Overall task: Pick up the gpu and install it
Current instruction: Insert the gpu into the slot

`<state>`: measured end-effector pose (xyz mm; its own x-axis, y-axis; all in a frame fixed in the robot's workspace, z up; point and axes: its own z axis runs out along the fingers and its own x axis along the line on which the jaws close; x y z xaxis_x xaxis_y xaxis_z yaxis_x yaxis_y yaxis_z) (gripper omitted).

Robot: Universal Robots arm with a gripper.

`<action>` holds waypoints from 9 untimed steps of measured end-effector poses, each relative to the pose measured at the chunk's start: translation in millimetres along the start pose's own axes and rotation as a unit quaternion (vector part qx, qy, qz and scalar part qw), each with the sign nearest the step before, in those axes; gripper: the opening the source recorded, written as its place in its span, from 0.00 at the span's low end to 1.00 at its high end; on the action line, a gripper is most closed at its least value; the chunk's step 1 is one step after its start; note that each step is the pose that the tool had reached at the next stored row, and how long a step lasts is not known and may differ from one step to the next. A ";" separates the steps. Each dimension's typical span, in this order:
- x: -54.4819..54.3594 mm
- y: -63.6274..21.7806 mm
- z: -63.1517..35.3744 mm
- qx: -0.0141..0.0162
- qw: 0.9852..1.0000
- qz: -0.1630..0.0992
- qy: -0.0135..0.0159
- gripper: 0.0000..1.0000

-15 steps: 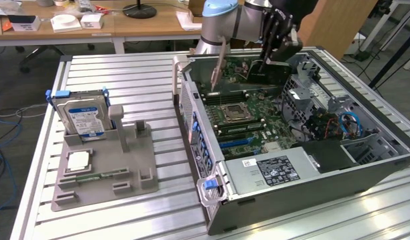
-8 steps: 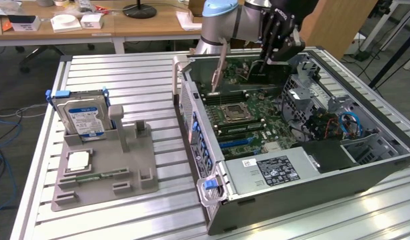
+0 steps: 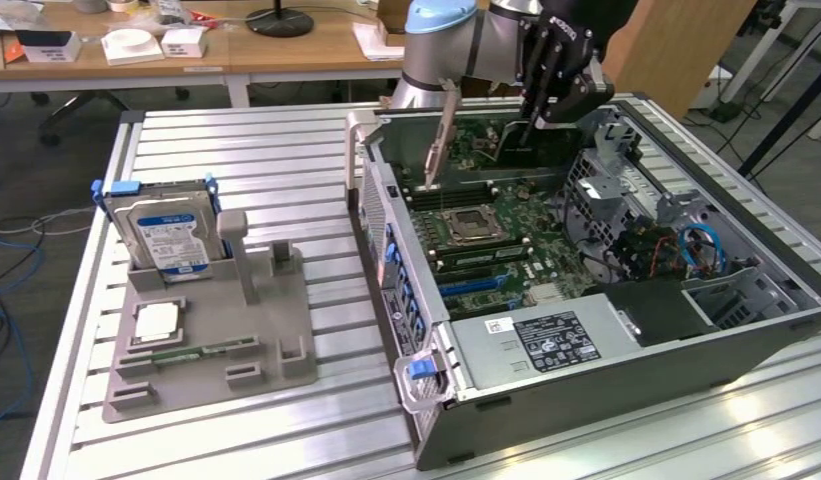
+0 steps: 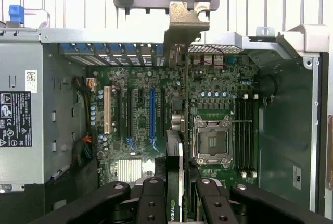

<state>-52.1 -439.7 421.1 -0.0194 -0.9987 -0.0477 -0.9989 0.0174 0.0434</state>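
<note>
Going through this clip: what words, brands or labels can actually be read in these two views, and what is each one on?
"NVIDIA": brand lettering along the edge of the gpu, only just legible.
Black label on the power supply: print and symbols, too small to read.
White sticker beside it: too small to read.
Blue-white label on the hard drive: too small to read.
</note>
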 end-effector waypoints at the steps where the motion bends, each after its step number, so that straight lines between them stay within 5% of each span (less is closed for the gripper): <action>1: 0.0 0.0 0.0 0.000 1.000 0.000 0.000 0.26; 9: -0.1 -0.3 1.1 0.002 1.000 0.000 0.000 0.26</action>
<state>-51.8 -439.5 420.0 -0.0188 -0.9987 -0.0479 -0.9991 0.0169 0.0397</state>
